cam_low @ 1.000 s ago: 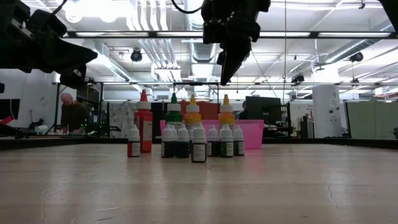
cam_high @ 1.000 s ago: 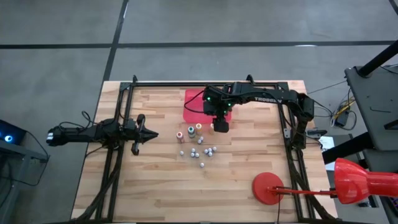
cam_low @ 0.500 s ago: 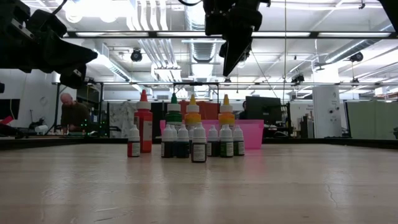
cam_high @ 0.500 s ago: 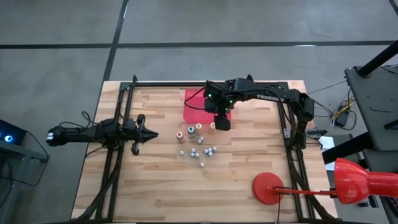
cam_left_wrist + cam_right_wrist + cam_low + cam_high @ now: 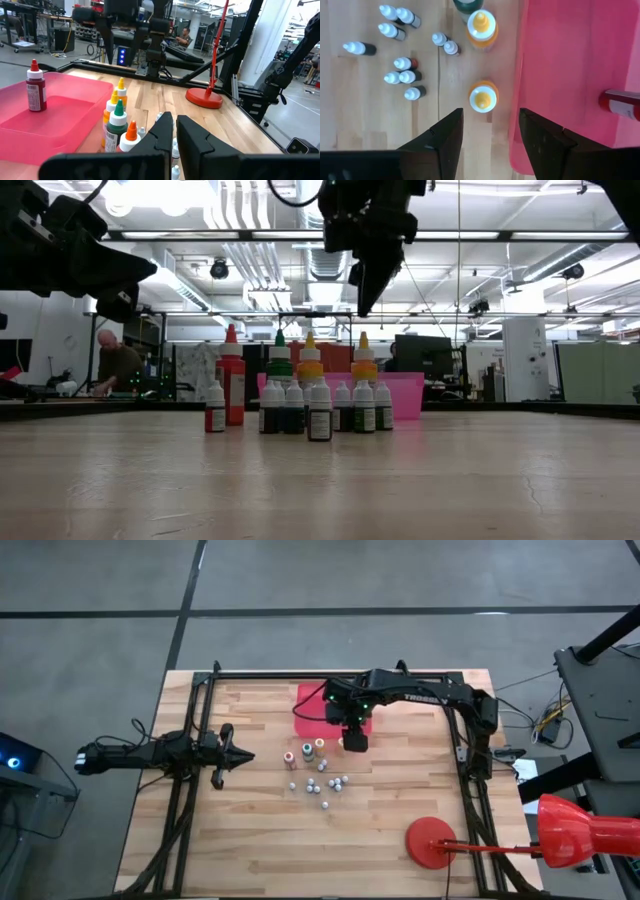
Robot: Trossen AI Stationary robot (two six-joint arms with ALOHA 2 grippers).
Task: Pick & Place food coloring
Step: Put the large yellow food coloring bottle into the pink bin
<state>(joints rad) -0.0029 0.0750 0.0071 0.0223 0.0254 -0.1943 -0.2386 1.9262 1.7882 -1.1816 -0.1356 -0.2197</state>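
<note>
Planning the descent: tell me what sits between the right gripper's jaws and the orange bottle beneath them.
Nothing. In the right wrist view the right gripper hangs open above the orange bottle, with only bare table showing between.

My open right gripper (image 5: 487,132) above orange bottle (image 5: 483,98); pink tray (image 5: 560,75) just beside, small bottles (image 5: 402,75) clustered opposite side.

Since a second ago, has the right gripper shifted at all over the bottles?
Yes, slightly. The open right gripper drifted toward the table's right edge, then came back, ending about where it began beside the red tray, above the orange bottle.
</note>
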